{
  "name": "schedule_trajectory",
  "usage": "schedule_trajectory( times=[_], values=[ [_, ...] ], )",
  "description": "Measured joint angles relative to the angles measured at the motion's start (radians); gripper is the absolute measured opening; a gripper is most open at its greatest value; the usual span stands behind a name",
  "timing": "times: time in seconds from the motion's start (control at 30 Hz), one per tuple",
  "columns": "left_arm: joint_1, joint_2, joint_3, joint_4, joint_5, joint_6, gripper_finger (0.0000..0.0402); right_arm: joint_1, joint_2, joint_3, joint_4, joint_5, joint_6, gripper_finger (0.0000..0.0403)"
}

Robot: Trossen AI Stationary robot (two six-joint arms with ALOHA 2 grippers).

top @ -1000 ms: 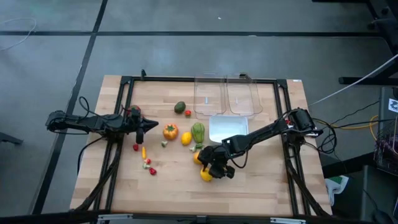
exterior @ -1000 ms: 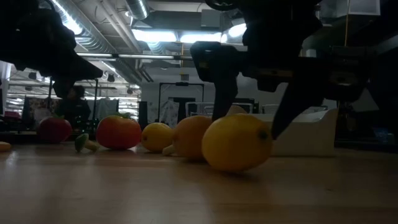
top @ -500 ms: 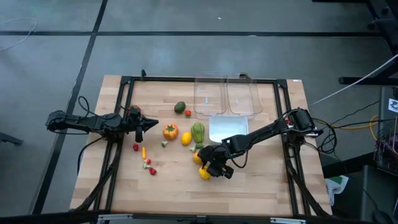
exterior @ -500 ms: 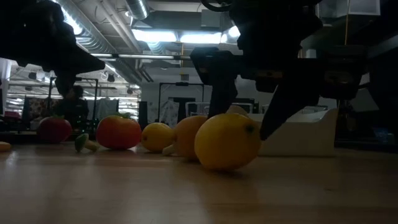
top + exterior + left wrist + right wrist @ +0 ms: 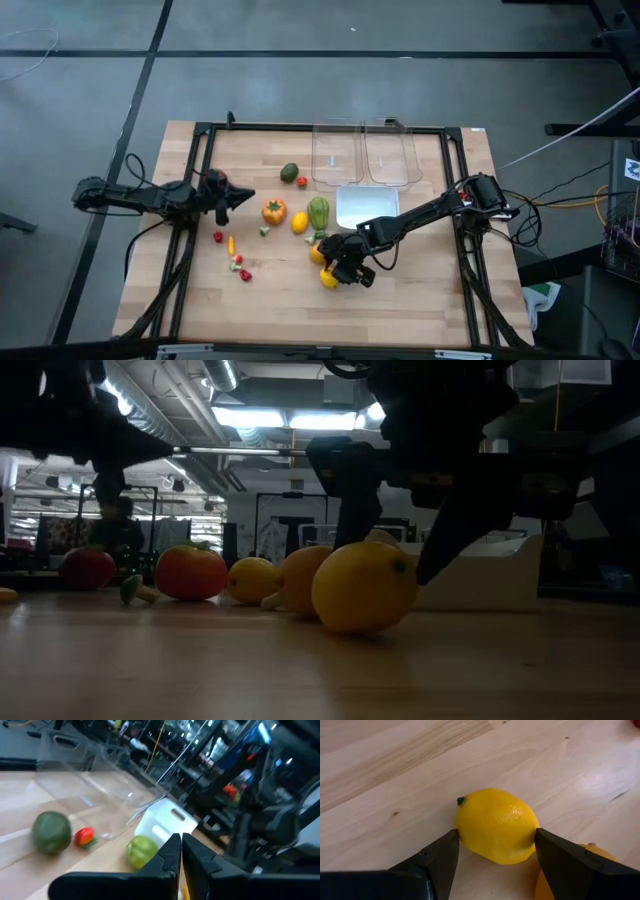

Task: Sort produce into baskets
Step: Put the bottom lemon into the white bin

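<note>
desk (image 5: 400, 290) of pale wood filled most of the high view, carrying all the things. baskets came next in size: two clear tubs (image 5: 337, 155) and (image 5: 391, 152) stood side by side at the far edge, and a whitish shallow tub (image 5: 365, 207) lay just in front of them. both dark arms reached over the wood. the right end effector (image 5: 337, 272) was low on the desk with its fingers (image 5: 437, 857) set against the two sides of a yellow lemon (image 5: 496, 825), which rested on the wood (the low view showed it touching the surface). just beside that lemon lay an orange round piece (image 5: 303, 579). the left end effector (image 5: 243, 197) hung above the left half of the desk, its fingers pressed together on nothing. produce lay scattered between the arms: a green ribbed piece (image 5: 318, 211) near the whitish tub, an orange-red tomato-like piece (image 5: 273, 211), a second lemon (image 5: 299, 222), a dark green round piece (image 5: 289, 172) near the clear tubs, and tiny red, yellow and green bits (image 5: 238, 262) towards the near left.
</note>
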Motion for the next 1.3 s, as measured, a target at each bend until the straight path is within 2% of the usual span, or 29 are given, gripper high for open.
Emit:
schedule_trajectory(
  times=[0.13, 0.23, 0.33, 0.57, 0.8, 1.07, 1.3],
  values=[
    [-0.024, 0.122, 0.000, 0.146, 0.000, 0.046, 0.0013, 0.000, 0.000, 0.000, 0.010, 0.011, 0.001, 0.0255],
    [-0.053, 0.250, 0.001, 0.269, 0.000, 0.078, 0.0013, 0.000, 0.000, 0.000, 0.016, 0.011, 0.001, 0.0255],
    [-0.090, 0.389, 0.036, 0.324, 0.000, 0.097, 0.0013, 0.000, 0.000, 0.000, 0.016, 0.021, 0.001, 0.0255],
    [-0.174, 0.714, 0.203, 0.333, 0.001, 0.138, 0.0013, 0.000, 0.000, 0.000, 0.022, 0.050, 0.027, 0.0255],
    [-0.244, 0.986, 0.368, 0.333, 0.006, 0.145, 0.0013, 0.000, 0.000, 0.000, 0.034, 0.056, 0.030, 0.0255],
    [-0.317, 1.232, 0.488, 0.332, 0.011, 0.019, 0.0013, 0.000, 0.000, 0.000, 0.046, 0.064, 0.030, 0.0255],
    [-0.367, 1.381, 0.555, 0.332, 0.011, -0.064, 0.0013, 0.000, 0.000, 0.000, 0.048, 0.064, 0.027, 0.0255]
  ],
)
